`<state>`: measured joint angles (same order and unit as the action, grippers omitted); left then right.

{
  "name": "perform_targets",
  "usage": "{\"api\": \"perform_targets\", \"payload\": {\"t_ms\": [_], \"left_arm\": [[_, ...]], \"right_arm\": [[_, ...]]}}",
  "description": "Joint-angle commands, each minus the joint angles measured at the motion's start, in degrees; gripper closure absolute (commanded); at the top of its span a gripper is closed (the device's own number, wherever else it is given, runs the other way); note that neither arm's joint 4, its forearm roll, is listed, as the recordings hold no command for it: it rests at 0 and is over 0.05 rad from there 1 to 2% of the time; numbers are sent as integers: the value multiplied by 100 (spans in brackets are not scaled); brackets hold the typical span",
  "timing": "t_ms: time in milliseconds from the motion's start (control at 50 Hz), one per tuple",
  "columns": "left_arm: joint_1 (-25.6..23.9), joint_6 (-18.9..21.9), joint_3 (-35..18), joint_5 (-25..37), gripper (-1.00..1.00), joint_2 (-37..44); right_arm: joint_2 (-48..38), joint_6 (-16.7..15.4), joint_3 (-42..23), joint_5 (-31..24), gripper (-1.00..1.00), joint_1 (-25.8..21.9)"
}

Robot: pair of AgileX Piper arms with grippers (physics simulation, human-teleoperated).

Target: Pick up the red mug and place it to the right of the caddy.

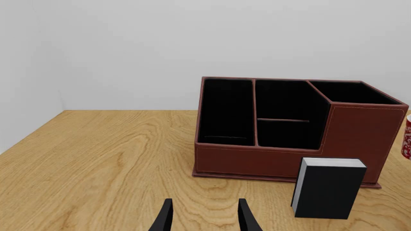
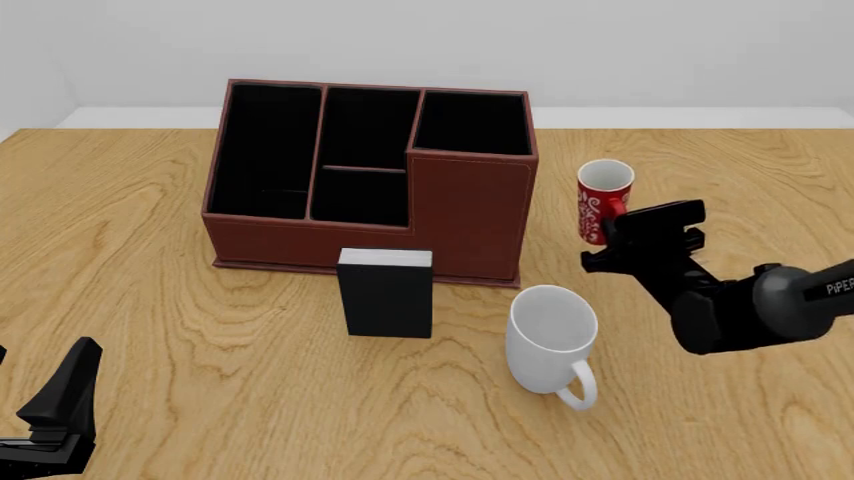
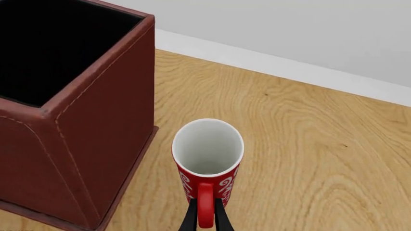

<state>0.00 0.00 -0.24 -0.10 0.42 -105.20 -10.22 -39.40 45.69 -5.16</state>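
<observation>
The red mug [image 2: 603, 203], small with a white swirl pattern and a white inside, stands upright just right of the caddy [image 2: 441, 215], a short gap between them. In the right wrist view the mug [image 3: 207, 144] is seen from above, its handle towards me. My right gripper [image 3: 205, 222] is shut on the handle, one thin finger on each side; in the front view my right gripper [image 2: 622, 238] is at the mug's near side. My left gripper [image 1: 204, 220] is open and empty, low at the table's near left [image 2: 60, 400]. The mug's edge [image 1: 406, 139] shows in the left wrist view beyond the caddy [image 1: 276, 161].
A small black box with a white top [image 2: 387, 295] stands upright in front of the caddy; it also shows in the left wrist view [image 1: 327, 190]. A larger white mug [image 2: 550, 340] stands near the right arm, in front of the red mug. The caddy's tall corner [image 3: 96, 144] is beside the mug.
</observation>
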Motion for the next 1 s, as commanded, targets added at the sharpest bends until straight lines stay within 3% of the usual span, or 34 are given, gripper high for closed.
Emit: {"api": "perform_targets", "payload": {"t_ms": [20, 420, 1000], "left_arm": [[0, 0, 0, 0, -100, 0], [0, 0, 0, 0, -100, 0], [0, 0, 0, 0, -100, 0]], "right_arm": [[-321, 83, -240, 68, 100, -86], [-949, 113, -528, 176, 100, -174], [-1228, 413, -605, 117, 100, -286]]}}
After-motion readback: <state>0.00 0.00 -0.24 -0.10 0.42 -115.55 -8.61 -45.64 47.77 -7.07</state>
